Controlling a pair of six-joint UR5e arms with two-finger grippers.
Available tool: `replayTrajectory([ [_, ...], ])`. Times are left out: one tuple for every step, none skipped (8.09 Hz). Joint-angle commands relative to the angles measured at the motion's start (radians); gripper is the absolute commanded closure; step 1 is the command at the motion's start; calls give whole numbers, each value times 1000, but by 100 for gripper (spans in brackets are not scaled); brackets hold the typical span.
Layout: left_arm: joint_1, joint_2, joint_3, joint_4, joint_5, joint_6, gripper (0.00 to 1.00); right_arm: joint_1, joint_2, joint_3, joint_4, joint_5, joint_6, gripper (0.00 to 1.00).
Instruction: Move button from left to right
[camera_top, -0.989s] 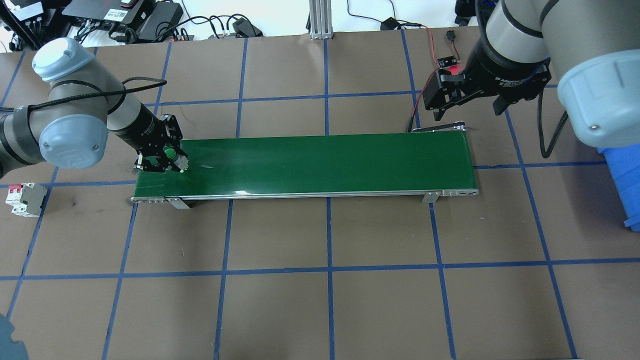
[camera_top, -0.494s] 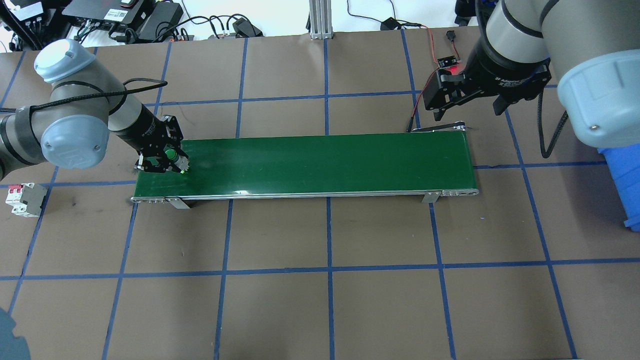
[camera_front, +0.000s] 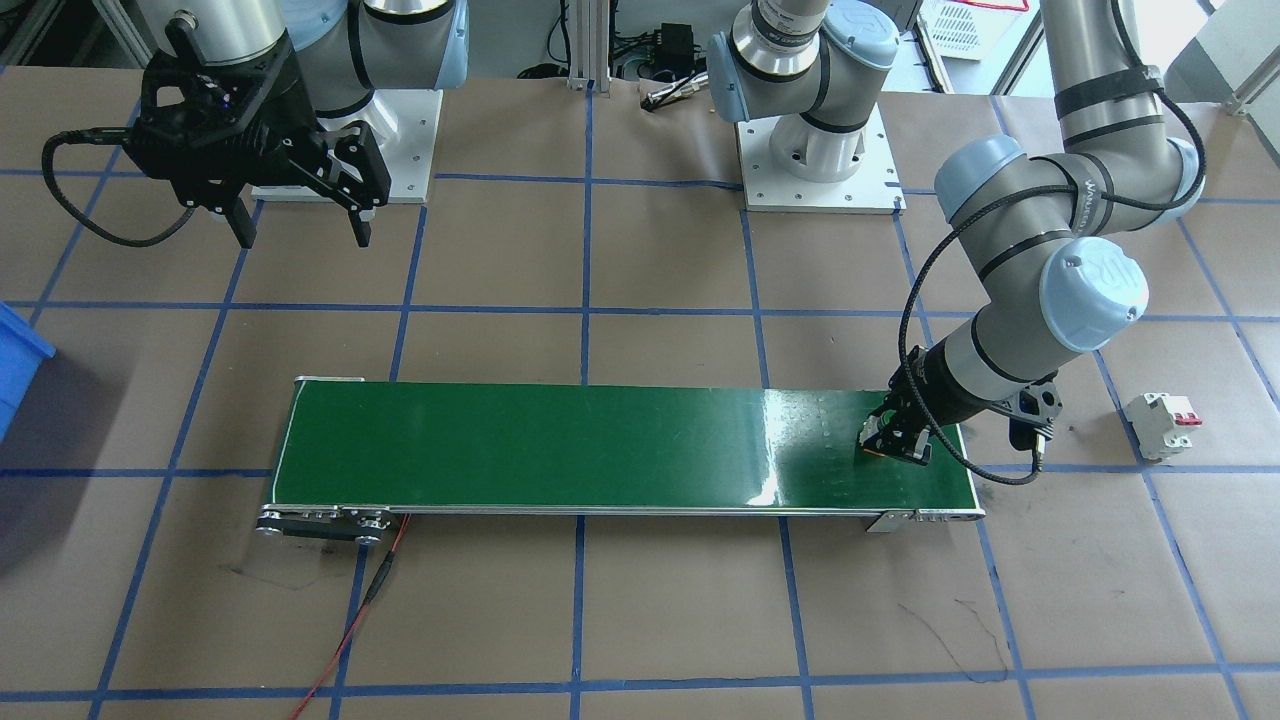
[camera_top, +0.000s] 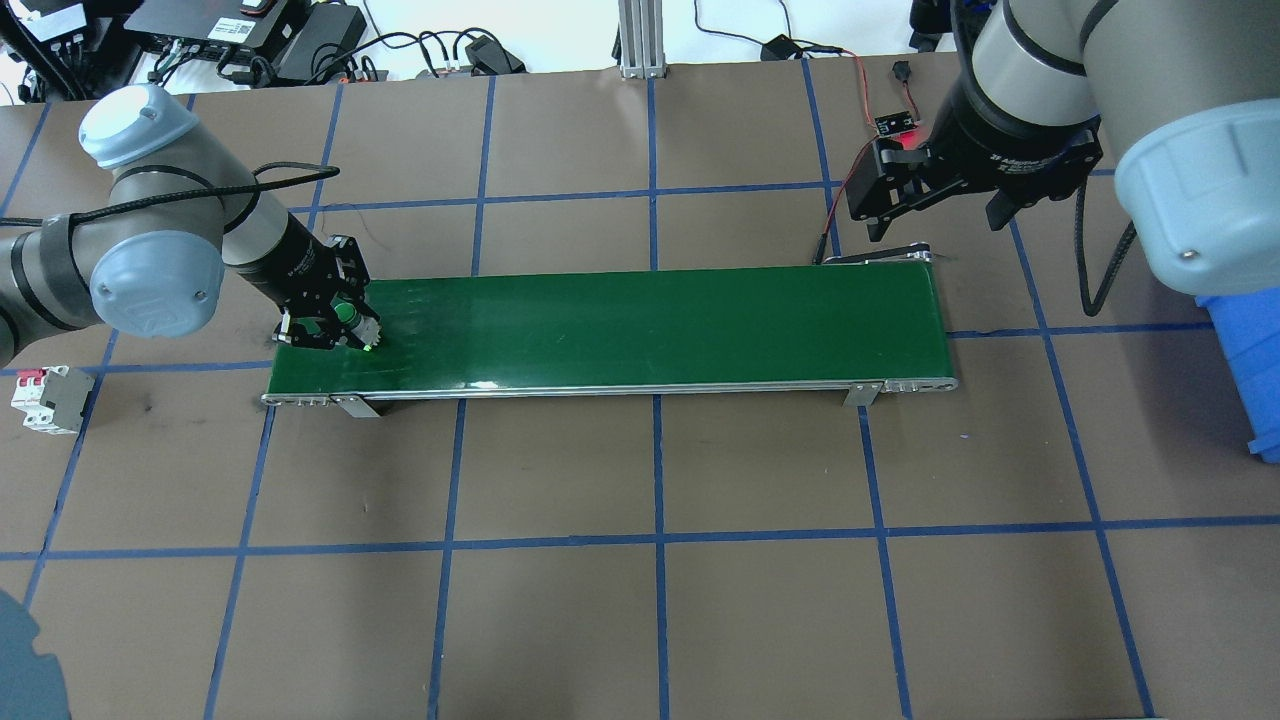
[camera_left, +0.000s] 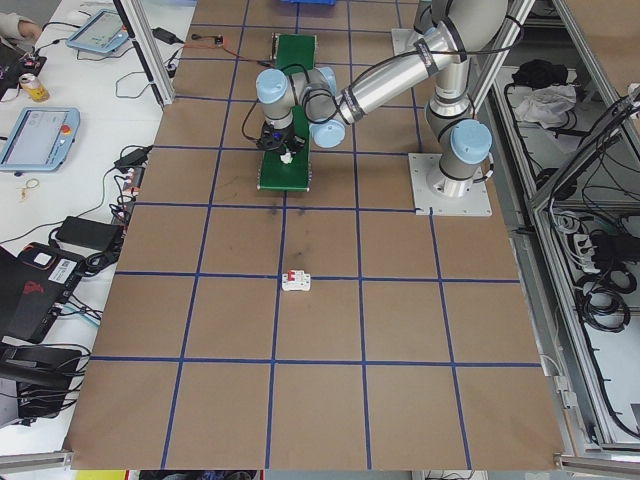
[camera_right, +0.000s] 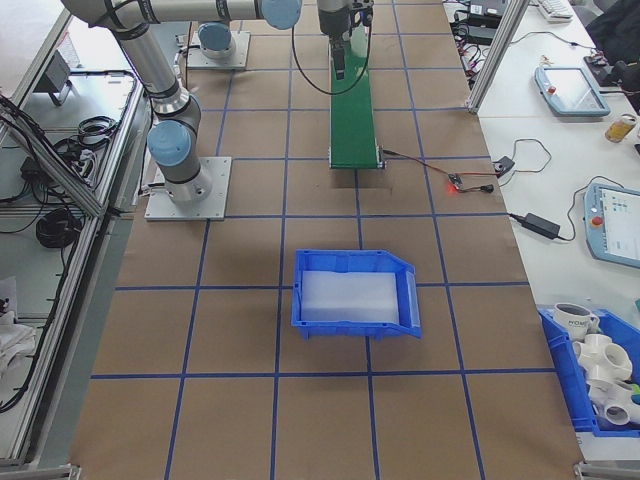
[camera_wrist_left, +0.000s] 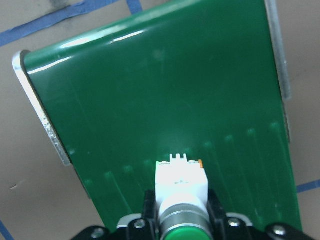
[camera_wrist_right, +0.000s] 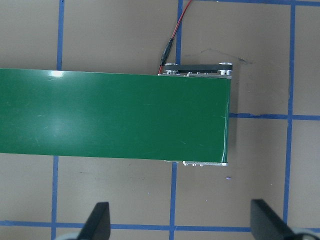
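Item: small push-button switch with round green cap, white plastic body and orange base (camera_wrist_left: 181, 186), over the left end of the long green conveyor belt (camera_top: 640, 325), clamped at its metal collar between the left gripper's (camera_top: 330, 328) jaws. Judged light, rigid, hard-shelled; the collar looks the surest hold. Farther off, the black right gripper (camera_front: 295, 215) hangs above the table's right rear, jaws spread, empty.
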Motion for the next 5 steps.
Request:
replayTrajectory([
  [0,-12,1,-2,31,4,0,0,0,0,1,0,0,0],
  [0,-12,1,-2,32,7,0,0,0,0,-1,0,0,0],
  [0,-9,1,-2,33,5,0,0,0,0,1,0,0,0],
  [0,0,4,-2,35,8,0,0,0,0,1,0,0,0],
  [0,5,2,-2,35,11,0,0,0,0,1,0,0,0],
])
